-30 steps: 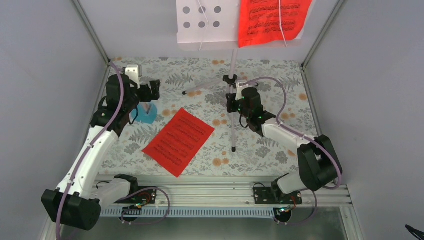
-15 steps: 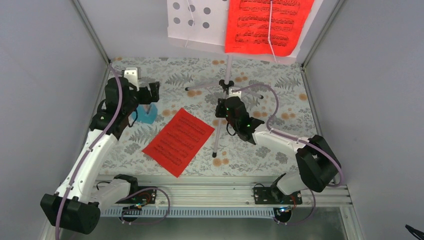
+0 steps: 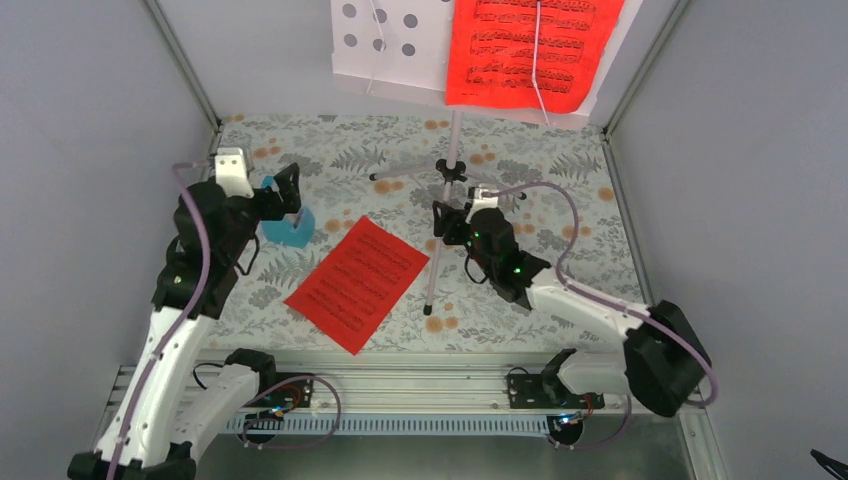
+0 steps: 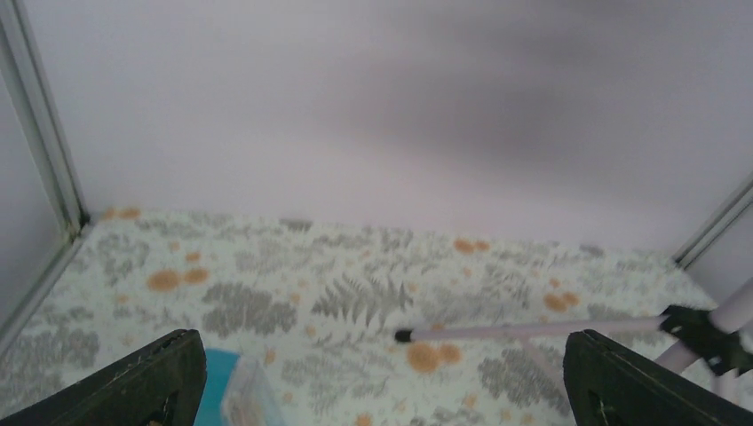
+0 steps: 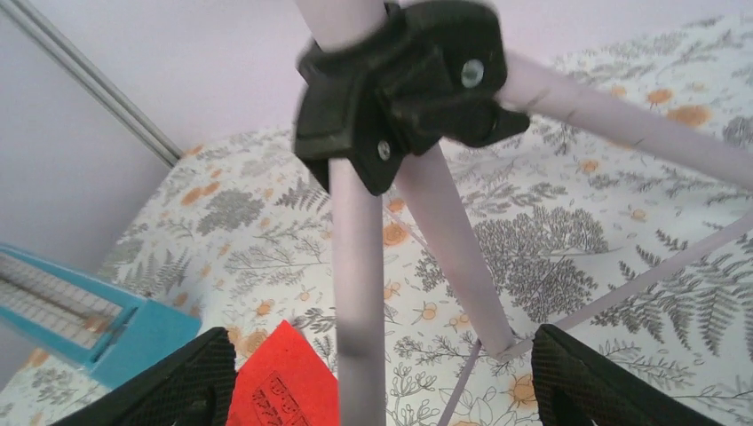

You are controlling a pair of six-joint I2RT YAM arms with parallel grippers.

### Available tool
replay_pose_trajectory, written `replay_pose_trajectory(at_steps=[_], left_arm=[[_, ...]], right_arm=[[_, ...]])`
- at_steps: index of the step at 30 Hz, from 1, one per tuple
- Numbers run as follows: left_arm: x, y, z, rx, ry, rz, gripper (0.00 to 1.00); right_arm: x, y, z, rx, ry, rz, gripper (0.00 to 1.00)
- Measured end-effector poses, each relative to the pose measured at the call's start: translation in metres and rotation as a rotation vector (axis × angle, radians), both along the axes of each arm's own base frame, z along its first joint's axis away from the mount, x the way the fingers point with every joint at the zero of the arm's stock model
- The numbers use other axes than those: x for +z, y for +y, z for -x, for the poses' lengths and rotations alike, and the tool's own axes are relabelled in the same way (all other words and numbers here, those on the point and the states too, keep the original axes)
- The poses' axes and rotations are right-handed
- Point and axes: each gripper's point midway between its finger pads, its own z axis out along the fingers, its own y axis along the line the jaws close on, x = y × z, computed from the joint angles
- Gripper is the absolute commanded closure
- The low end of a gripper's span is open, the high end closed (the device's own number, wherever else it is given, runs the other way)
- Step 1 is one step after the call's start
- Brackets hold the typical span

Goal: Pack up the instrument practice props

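Around stand leg [image 3: 431, 286], right end effector [image 3: 441, 224] (jaws wide), red sheet [image 3: 358, 284] beside.

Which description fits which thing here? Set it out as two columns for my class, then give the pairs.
Things
1. metronome
2. loose page
3. stand
4. right gripper

Descriptions
A. red, lying flat
B. open, either side of a stand leg
C. light blue, at the left
D. upright on three legs

Pairs: 1-C, 2-A, 3-D, 4-B
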Motion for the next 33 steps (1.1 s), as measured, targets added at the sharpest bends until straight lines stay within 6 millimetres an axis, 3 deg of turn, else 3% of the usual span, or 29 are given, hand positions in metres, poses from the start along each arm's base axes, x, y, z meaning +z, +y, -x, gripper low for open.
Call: replay_pose_trajectory(at_steps=[4, 9, 11, 13, 19, 21, 26, 33], left_arm=[[0.031, -0.011, 0.020, -0.091, -0.112, -0.001, 0.02], [0.075, -0.060, 0.039, -0.401, -0.224, -0.002, 0.16], [0.095, -0.077, 0.043, -0.493, -0.257, 0.003, 0.17], [0.114, -0.099, 0.047, -0.583, -0.293, 0.010, 0.16], [0.139, -0.164, 0.061, -0.809, -0.318, 0.044, 0.22], [0.148, -0.183, 0.058, -0.848, -0.320, 0.045, 0.24], [0.154, -0.216, 0.051, -0.905, -0.305, 0.048, 0.27], [0.185, -0.234, 0.031, -0.901, -0.323, 0.074, 0.31]], right_arm=[[0.024, -0.008, 0.018, 0.060, -0.090, 0.017, 0.22], [0.055, 0.007, 0.034, 0.221, -0.162, 0.065, 0.31], [0.079, 0.013, 0.041, 0.276, -0.194, 0.054, 0.30], [0.115, 0.011, 0.053, 0.310, -0.261, 0.014, 0.28], [0.257, -0.024, 0.102, 0.318, -0.562, -0.144, 0.34], [0.294, -0.034, 0.115, 0.317, -0.636, -0.172, 0.35], [0.342, -0.047, 0.131, 0.314, -0.717, -0.185, 0.29], [0.386, -0.051, 0.118, 0.243, -0.735, -0.137, 0.27]])
